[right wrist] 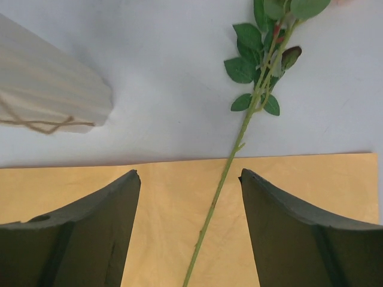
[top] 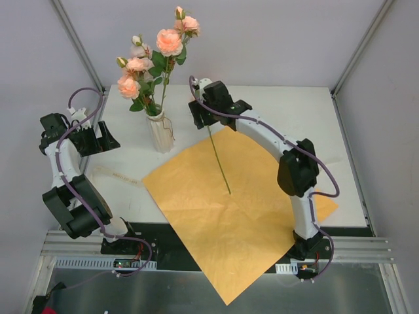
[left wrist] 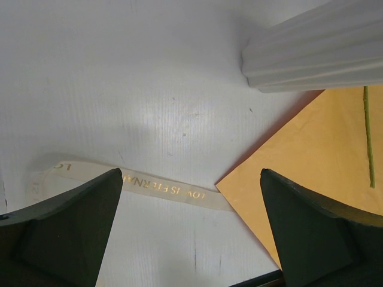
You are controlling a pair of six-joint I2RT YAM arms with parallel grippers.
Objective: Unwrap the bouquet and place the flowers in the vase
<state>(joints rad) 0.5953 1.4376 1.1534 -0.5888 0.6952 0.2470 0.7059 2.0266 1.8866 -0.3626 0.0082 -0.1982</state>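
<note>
The vase point(top: 160, 134) stands upright at the back left with several pink-peach flowers point(top: 149, 62) in it. The orange paper point(top: 229, 216) lies unfolded flat. One more flower lies with its stem point(top: 219, 160) on the sheet and its bloom hidden under my right gripper point(top: 209, 121). In the right wrist view this gripper point(right wrist: 189, 173) is open above the stem point(right wrist: 218, 191), which runs between the fingers untouched; its leaves point(right wrist: 254, 54) rest on the table. My left gripper point(top: 101, 140) point(left wrist: 190, 173) is open and empty, left of the vase point(left wrist: 311, 54).
A cream ribbon point(top: 114, 175) point(left wrist: 167, 186) with gold lettering lies on the white table left of the paper's corner point(left wrist: 239, 188). The sheet hangs over the table's near edge point(top: 229, 294). Frame posts stand at the back corners.
</note>
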